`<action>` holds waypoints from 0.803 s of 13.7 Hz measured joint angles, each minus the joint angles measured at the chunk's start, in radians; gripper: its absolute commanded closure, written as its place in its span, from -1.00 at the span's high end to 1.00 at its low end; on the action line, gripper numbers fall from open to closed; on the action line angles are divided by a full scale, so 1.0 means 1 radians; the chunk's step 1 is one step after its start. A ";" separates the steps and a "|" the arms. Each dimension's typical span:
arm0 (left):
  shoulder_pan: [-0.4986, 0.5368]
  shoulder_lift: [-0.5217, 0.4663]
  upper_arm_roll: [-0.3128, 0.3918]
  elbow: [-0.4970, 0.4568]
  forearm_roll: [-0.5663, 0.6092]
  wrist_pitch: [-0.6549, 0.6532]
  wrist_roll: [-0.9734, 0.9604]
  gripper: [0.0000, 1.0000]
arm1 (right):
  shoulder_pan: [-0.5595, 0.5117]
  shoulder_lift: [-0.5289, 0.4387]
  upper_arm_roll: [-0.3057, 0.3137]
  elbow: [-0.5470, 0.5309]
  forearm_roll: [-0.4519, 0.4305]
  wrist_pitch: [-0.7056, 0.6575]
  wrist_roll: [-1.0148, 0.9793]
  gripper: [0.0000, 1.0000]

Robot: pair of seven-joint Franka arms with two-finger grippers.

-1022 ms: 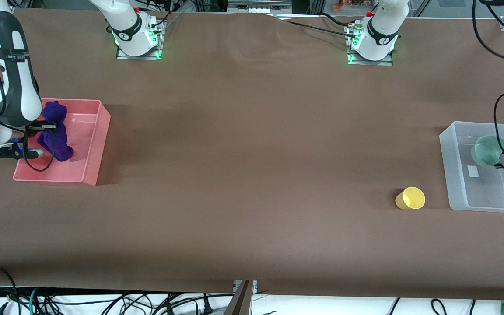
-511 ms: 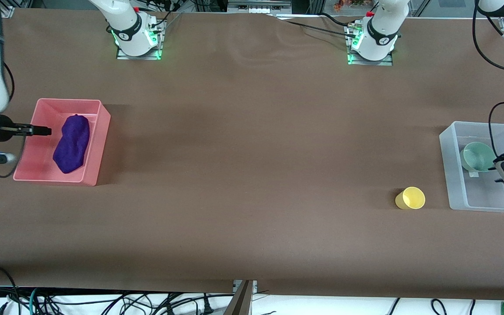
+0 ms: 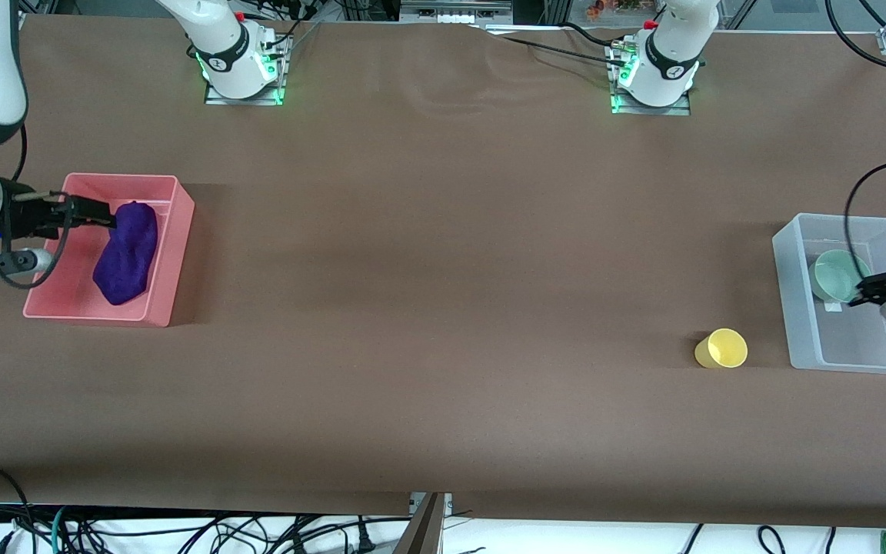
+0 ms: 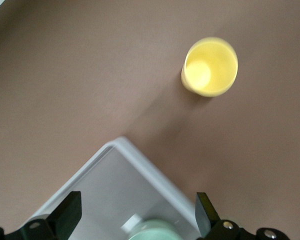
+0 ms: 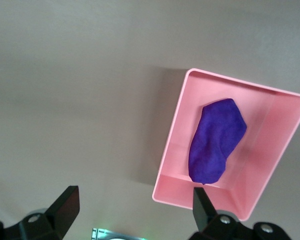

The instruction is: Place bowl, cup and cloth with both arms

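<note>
The purple cloth (image 3: pixel 126 251) lies flat in the pink bin (image 3: pixel 170 254) at the right arm's end of the table; it also shows in the right wrist view (image 5: pixel 216 140). My right gripper (image 3: pixel 95 211) is open and empty, up over the bin's edge. The mint-green bowl (image 3: pixel 835 275) rests in the clear bin (image 3: pixel 789 254) at the left arm's end; its rim shows in the left wrist view (image 4: pixel 155 231). My left gripper (image 3: pixel 876 290) is open and empty above that bin. The yellow cup (image 3: pixel 722 348) stands upright on the table beside the clear bin, and shows in the left wrist view (image 4: pixel 210 66).
The brown table (image 3: pixel 443 269) stretches bare between the two bins. The arm bases (image 3: pixel 243 61) (image 3: pixel 654 73) stand at the table's edge farthest from the front camera. Cables hang below the edge nearest to that camera.
My right gripper let go of the cloth, which dropped flat into the pink bin. My left gripper let go of the bowl in the clear bin. Both grippers have lifted away.
</note>
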 measured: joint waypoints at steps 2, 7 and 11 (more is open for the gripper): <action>-0.043 0.025 -0.002 -0.026 -0.015 0.001 -0.191 0.97 | -0.004 -0.012 -0.005 0.079 -0.008 -0.017 0.000 1.00; -0.100 0.159 -0.002 -0.039 -0.056 0.077 -0.562 0.77 | -0.012 -0.020 -0.024 0.118 -0.061 -0.026 0.000 1.00; -0.112 0.185 -0.002 -0.040 -0.103 0.078 -0.742 -0.56 | -0.005 -0.020 0.032 0.118 -0.066 -0.076 0.180 1.00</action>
